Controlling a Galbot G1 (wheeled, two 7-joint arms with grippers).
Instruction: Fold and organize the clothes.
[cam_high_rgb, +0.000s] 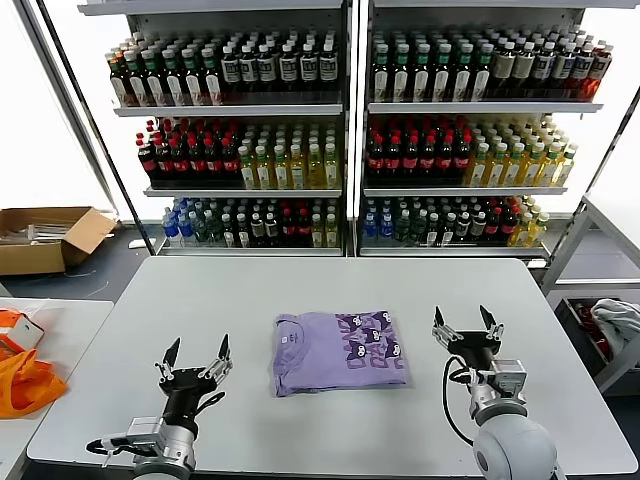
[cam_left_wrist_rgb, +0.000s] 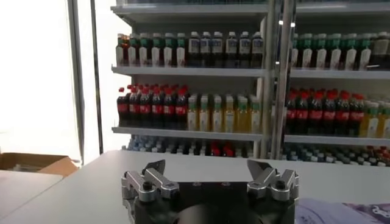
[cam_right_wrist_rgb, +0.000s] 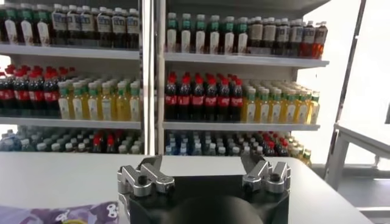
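1. The left gripper (cam_left_wrist_rgb: 207, 173) is seen low over the grey table (cam_left_wrist_rgb: 91, 182), jaws spread wide, nothing held.
2. A corner of the lavender T-shirt (cam_left_wrist_rgb: 347, 212) is seen lying on the table beside the gripper.
3. Shelves of bottles (cam_left_wrist_rgb: 201, 79) are seen beyond the table.
4. A cardboard box (cam_left_wrist_rgb: 36, 163) is noted on the floor.

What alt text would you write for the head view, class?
A folded lavender T-shirt with a dark purple print lies mid-table, flanked by the open left gripper and open right gripper, both empty. Shelves of bottled drinks stand behind.
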